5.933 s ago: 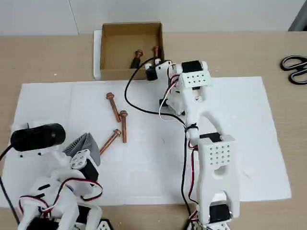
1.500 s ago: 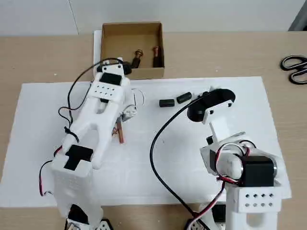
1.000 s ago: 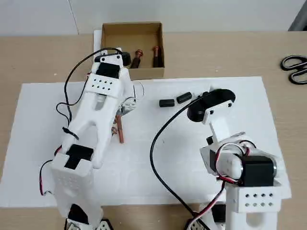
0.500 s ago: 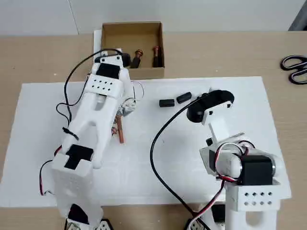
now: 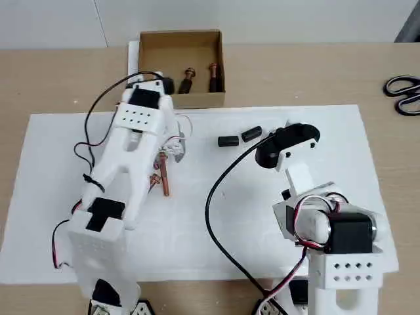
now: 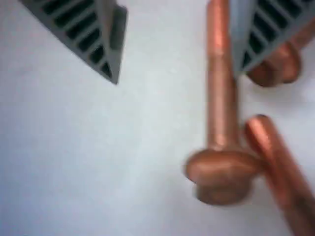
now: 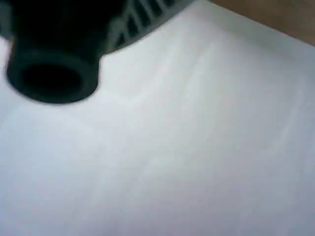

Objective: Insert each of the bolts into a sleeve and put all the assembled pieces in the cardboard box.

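The left gripper (image 6: pixel 177 71) hung low over the smooth white paper sheet (image 5: pixel 341 197), its two grey, ribbed, wedge-shaped fingers (image 6: pixel 93 34) spread apart. A polished copper bolt (image 6: pixel 218 93) lay on the sheet between them, close against one finger. Its broad round head rested against the shank of a second bolt (image 6: pixel 278 172), which lay at a slant. The head of a third bolt (image 6: pixel 275 69) showed past that finger. From above, the left arm (image 5: pixel 125 164) stretched forward from the near table edge, its wrist bent down just short of the cardboard box (image 5: pixel 147 65). This square, open, brown box stood on the wooden table (image 5: pixel 52 79) at the paper's far edge. It held two bolts already in their sleeves, one piece (image 5: pixel 187 80) beside the other piece (image 5: pixel 213 75). The right arm (image 5: pixel 328 230) sat folded back over the paper. The right gripper (image 7: pixel 69 34) appeared clamped on a short black tubular sleeve (image 7: pixel 51 76), open end showing, above the sheet. One loose sleeve (image 5: pixel 228 140) and a second loose sleeve (image 5: pixel 251 134) lay on the paper between the arms.
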### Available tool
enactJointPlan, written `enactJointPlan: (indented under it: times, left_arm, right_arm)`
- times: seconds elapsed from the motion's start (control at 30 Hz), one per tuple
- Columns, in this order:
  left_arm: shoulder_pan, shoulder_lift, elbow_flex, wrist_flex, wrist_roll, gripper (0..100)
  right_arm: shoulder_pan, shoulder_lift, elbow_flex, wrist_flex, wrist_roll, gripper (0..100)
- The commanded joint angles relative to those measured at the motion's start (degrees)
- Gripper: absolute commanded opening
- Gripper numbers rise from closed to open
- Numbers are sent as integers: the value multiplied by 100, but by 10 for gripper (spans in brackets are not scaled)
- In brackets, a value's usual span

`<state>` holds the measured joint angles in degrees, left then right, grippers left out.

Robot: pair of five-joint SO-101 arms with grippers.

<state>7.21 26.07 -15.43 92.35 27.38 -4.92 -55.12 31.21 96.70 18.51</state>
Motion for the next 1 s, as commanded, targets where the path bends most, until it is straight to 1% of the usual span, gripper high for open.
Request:
enactJointPlan:
  times: [0.0,0.33,0.53,0.77,0.97]
  left_arm:
    - [-132,44,-4,-88,0,148]
    - [-105,114,4,0,9,148]
    - [105,123,31,-9,9,148]
    - [176,123,277,-316,9,148]
    - [79,123,505,-334,9,148]
  right_arm:
    - [48,-22,-26,-48,44,3]
    - [48,-22,-26,-48,44,3]
    - [48,-22,-26,-48,26,3]
    - [48,-22,-26,-48,26,3]
    - [48,-22,-26,-48,26,3]
